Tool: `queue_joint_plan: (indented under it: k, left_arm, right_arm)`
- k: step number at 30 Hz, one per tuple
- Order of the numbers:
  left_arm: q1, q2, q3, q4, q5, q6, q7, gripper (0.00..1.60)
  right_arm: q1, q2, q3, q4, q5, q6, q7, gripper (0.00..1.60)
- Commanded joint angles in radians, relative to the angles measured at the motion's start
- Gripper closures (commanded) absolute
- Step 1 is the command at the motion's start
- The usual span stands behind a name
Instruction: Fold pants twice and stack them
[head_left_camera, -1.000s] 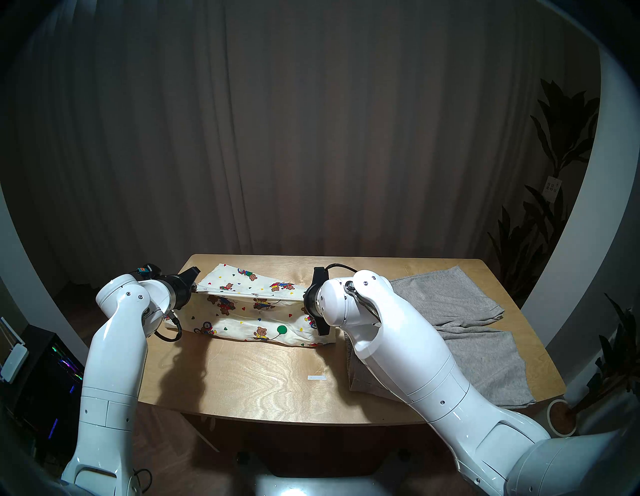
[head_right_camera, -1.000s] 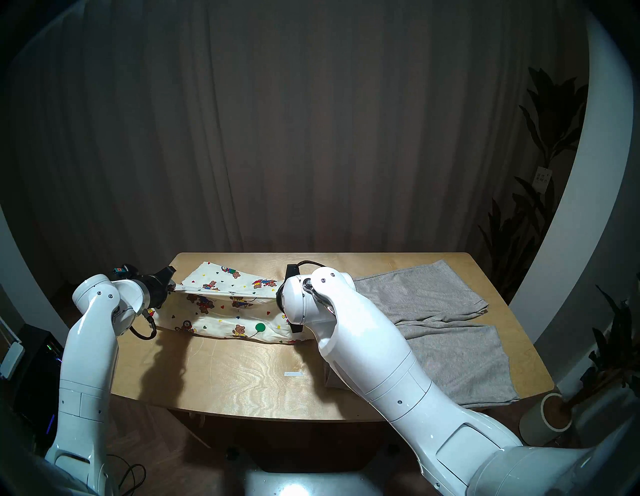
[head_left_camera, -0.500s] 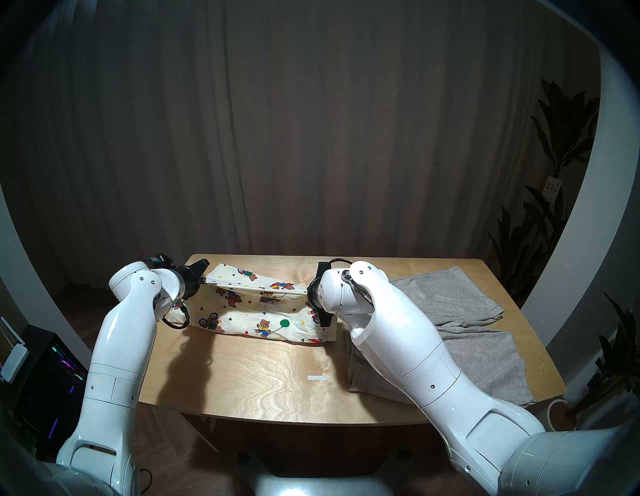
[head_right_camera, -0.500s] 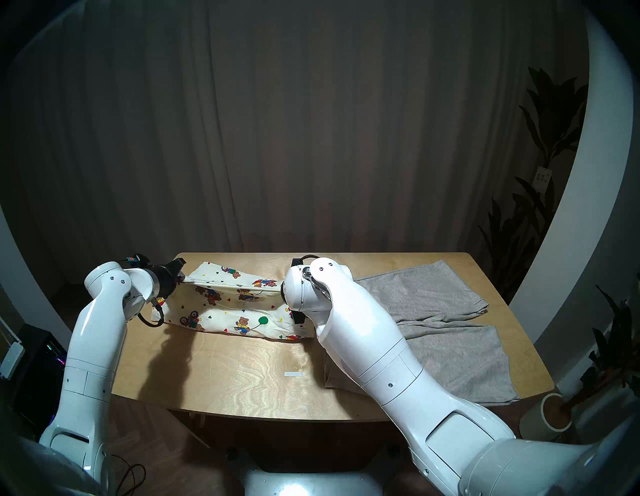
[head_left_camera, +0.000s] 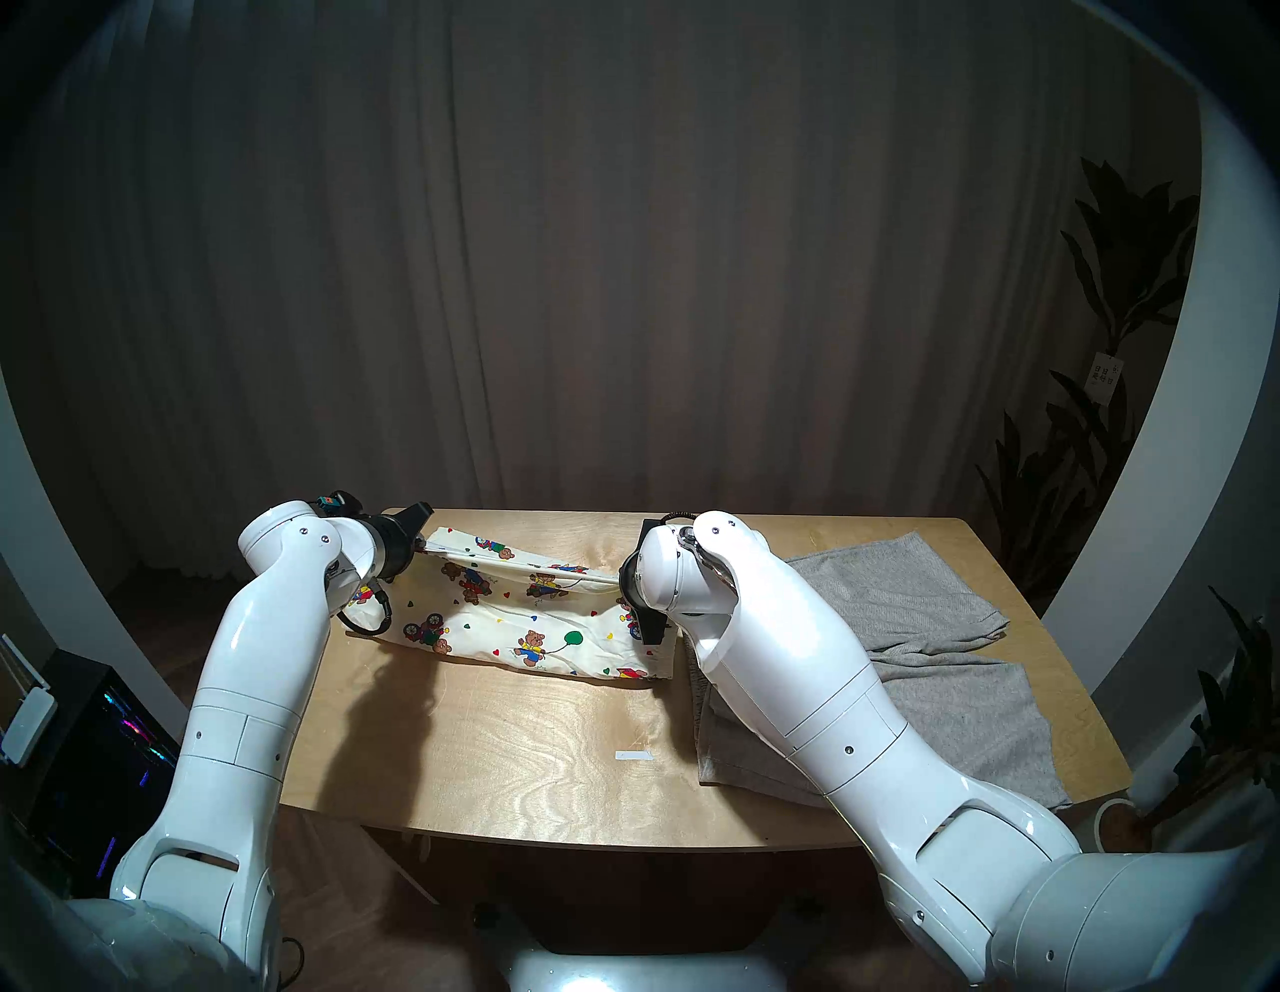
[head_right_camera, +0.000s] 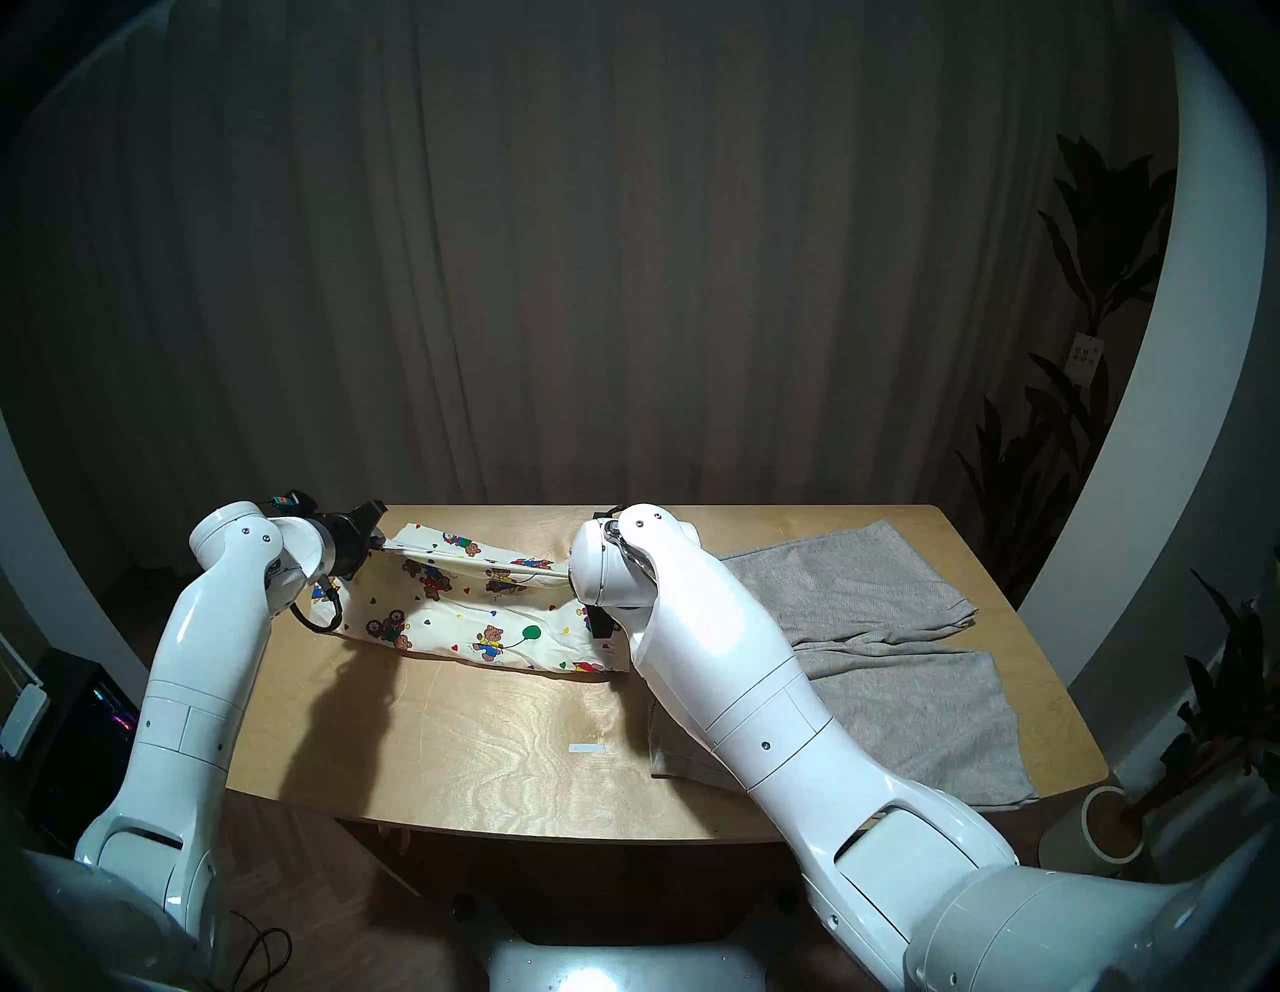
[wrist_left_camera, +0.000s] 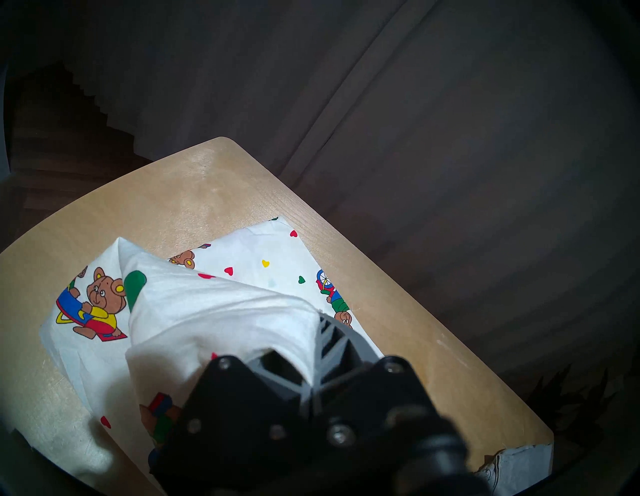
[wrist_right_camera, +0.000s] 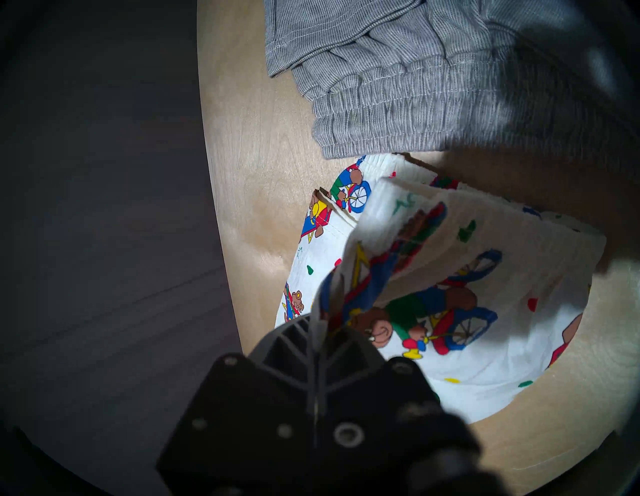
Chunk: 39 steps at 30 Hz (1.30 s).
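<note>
Table (head_left_camera: 526, 762) unchanged; both hands carried teddy-bear shorts (head_left_camera: 547, 641) edge farther back.

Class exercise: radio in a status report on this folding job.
Left gripper and right gripper shut on bear-print shorts, near edge lifted. Grey shorts unfolded alongside. Nothing in the way.
</note>
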Motion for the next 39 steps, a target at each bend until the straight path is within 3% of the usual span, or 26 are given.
queue_joint_plan:
  k: [1, 18, 39]
  left_arm:
    - [-0.112, 0.015, 0.005, 0.033, 0.008, 0.002, -0.015, 1.60]
    - [-0.236, -0.010, 0.073, 0.193, 0.015, 0.015, -0.039, 1.60]
    - [-0.335, -0.043, 0.153, 0.358, 0.035, 0.018, -0.049, 1.60]
  right_arm:
    - [0.043, -0.017, 0.022, 0.023, 0.000, -0.008, 0.014, 1.60]
    - [0.073, -0.047, 0.040, 0.124, 0.002, -0.016, 0.034, 1.60]
    - [0.096, -0.079, 0.050, 0.231, 0.002, -0.024, 0.053, 1.60]
